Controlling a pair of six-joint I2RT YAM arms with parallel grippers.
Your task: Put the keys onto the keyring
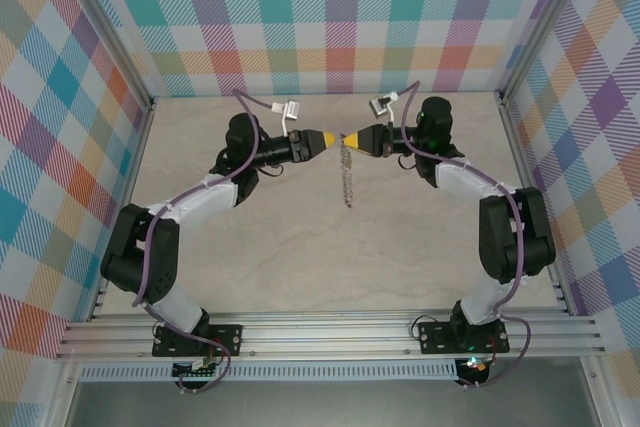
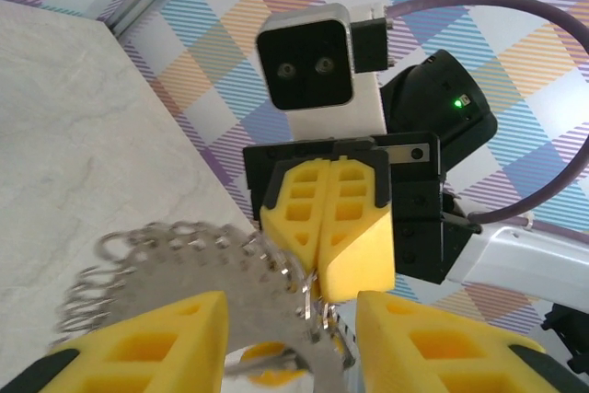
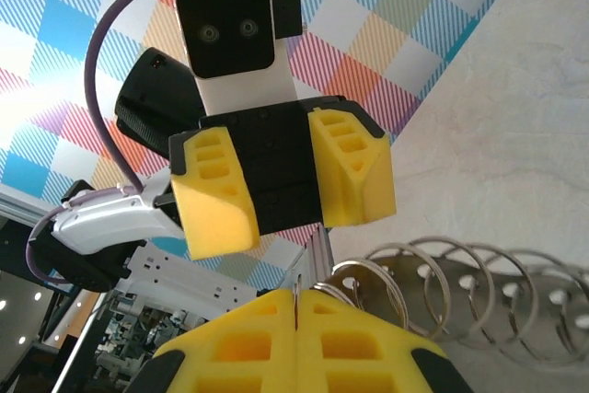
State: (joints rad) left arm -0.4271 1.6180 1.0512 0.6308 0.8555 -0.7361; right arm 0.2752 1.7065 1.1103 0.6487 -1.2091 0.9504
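In the top view my left gripper [image 1: 332, 137] and right gripper [image 1: 351, 136] meet tip to tip above the back of the table. The keyring [image 1: 348, 177], a silvery chain of small rings, hangs down from the right gripper. In its wrist view the right gripper [image 3: 296, 308] is shut on a thin ring of the keyring [image 3: 460, 283]. Facing it, the left gripper [image 3: 290, 216] stands open with nothing between its fingers. In the left wrist view the left gripper [image 2: 293, 324] is open just short of the blurred keyring [image 2: 184, 264]. The key's [image 2: 265, 358] yellow-orange head shows low between the fingers, blurred.
The beige marble-patterned tabletop [image 1: 300, 247] lies below both arms. Checkered walls [image 1: 330, 17] enclose it at the back and on both sides. An aluminium rail [image 1: 330, 332] runs along the near edge, by the arm bases.
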